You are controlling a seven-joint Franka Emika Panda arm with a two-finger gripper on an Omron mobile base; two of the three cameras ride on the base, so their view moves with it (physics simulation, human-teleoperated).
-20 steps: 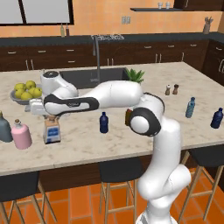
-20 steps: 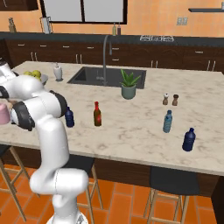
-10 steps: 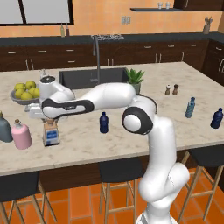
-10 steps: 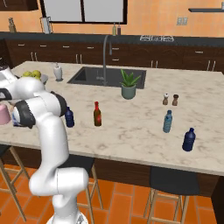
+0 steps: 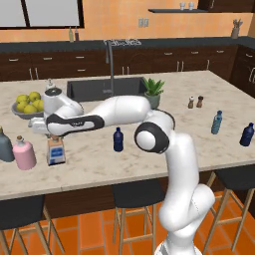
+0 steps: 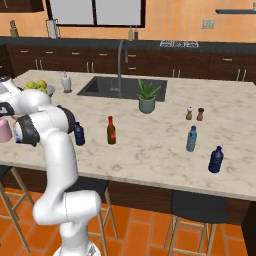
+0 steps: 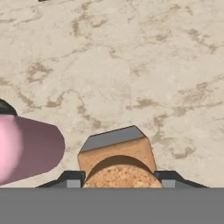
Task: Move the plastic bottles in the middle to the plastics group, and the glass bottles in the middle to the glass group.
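Gripper (image 7: 118,177) pinches the cork top of the square clear bottle (image 5: 56,151), jaws either side. Bottle is upright at the marble island counter (image 5: 149,149), just beside the pink bottle (image 5: 24,153) and the grey-blue bottle (image 5: 5,146).

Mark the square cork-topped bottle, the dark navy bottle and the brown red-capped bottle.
square cork-topped bottle (image 5: 56,151): left base view, on its blue-white label.
dark navy bottle (image 5: 118,141): left base view, on its body.
brown red-capped bottle (image 6: 111,133): right base view, on its body.
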